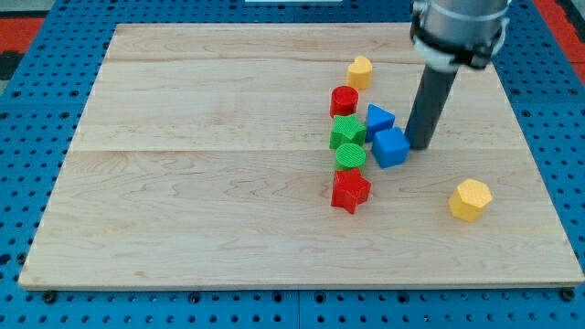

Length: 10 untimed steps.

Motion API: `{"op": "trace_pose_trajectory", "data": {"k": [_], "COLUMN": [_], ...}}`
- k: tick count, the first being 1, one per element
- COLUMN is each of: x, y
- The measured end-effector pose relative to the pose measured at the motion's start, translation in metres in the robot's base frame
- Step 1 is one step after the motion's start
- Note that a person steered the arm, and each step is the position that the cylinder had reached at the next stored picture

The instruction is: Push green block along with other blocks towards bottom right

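2 green blocks sit mid-board: a green star (347, 131) and, touching it toward the view's bottom, a green cylinder (350, 156). Around the green star: red cylinder (344, 100) above, red star (350, 191) below the green cylinder, 2 blue blocks (380, 119) (390, 147) to its right. My tip (422, 145) rests just right of the lower blue block; the bare rod has nothing to open or close. 2 yellow blocks (360, 71) (470, 199) lie apart.
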<state>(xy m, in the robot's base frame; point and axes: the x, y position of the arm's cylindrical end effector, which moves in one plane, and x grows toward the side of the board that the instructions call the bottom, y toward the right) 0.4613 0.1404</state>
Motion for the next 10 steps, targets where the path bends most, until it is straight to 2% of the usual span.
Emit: {"op": "trace_pose_trajectory", "data": {"k": [1,2,3,4,5,6,7,8,9,10], "x": [0.009,-0.062,-0.103,-0.064,-0.007,0.020,0.020,-0.020,-0.060,-0.070], "y": [0.011,0.028,0.007,-0.024,-0.021,-0.018,0.008,0.029,-0.036,-0.078]}}
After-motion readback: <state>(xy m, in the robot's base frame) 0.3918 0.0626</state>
